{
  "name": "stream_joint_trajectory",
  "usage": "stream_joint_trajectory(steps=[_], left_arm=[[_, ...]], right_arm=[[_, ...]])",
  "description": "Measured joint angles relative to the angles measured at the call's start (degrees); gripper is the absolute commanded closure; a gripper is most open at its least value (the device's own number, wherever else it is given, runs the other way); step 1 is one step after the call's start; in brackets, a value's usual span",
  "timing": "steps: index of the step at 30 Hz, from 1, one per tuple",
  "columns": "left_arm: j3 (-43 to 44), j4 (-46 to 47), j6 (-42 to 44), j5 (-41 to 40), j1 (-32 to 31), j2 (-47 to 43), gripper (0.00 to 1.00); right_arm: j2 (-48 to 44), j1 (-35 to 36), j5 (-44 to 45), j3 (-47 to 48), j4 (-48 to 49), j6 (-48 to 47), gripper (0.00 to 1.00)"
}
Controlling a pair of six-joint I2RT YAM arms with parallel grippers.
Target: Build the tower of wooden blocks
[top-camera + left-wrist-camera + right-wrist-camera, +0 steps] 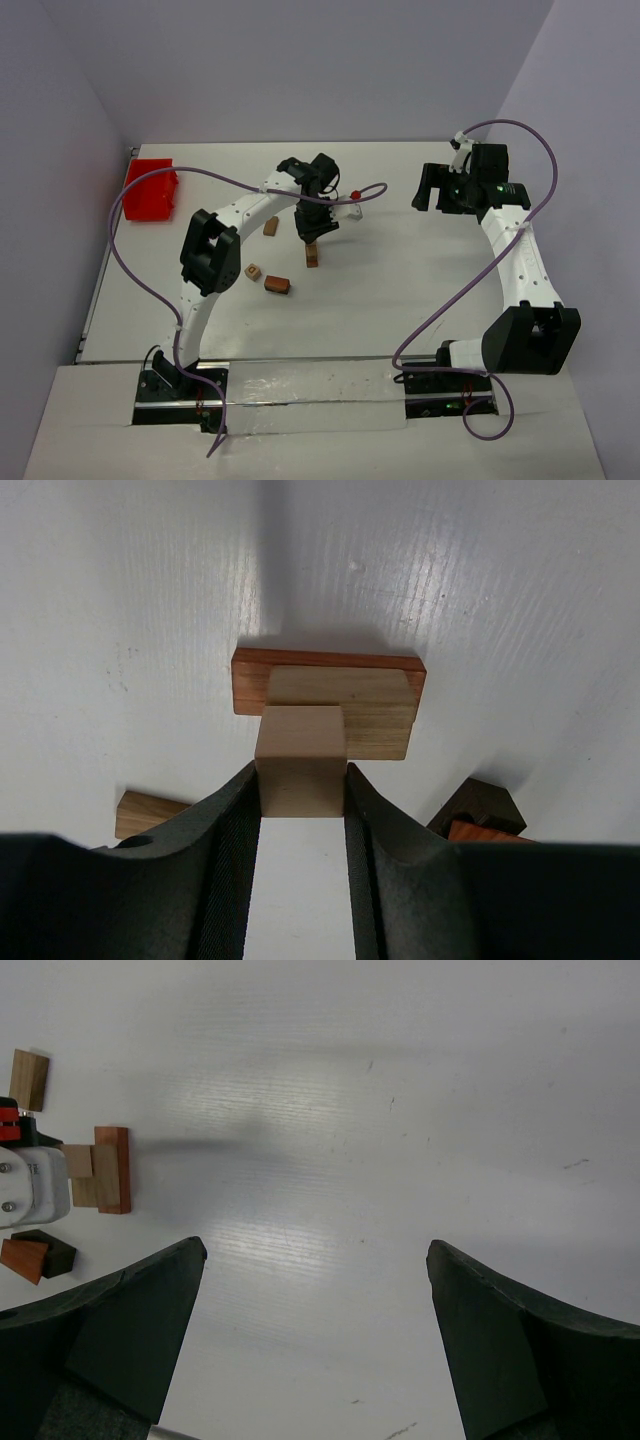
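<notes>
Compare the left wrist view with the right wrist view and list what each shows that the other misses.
Both: the left pincer shut on a pale cube. Right wrist only: the right pincer, open and empty above the table. Also in both: the reddish-brown base block with a tan block on it, a loose tan block, and a dark block beside an orange-red block.

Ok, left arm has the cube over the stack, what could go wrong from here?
1. The pale cube in the left gripper sits toward the near left of the tan block below, not centred; released there it could tip off.
2. The tower is narrow; uneven opening might drag it over.
3. The dark block lies close beside the gripper; a low retreat could knock it.
</notes>
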Motion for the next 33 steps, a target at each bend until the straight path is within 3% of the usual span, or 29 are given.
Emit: stream_joint_trajectory(steps=[20,33], left_arm=[[0.2,0.0,0.1,-0.3,0.0,0.0,0.54],[0.2,0.0,0.1,-0.3,0.0,0.0,0.39]], right_arm=[[0.0,0.0,-0.1,0.0,0.0,0.0,0.0],[0.2,0.0,-0.4,0.0,0.0,0.0,0.0]])
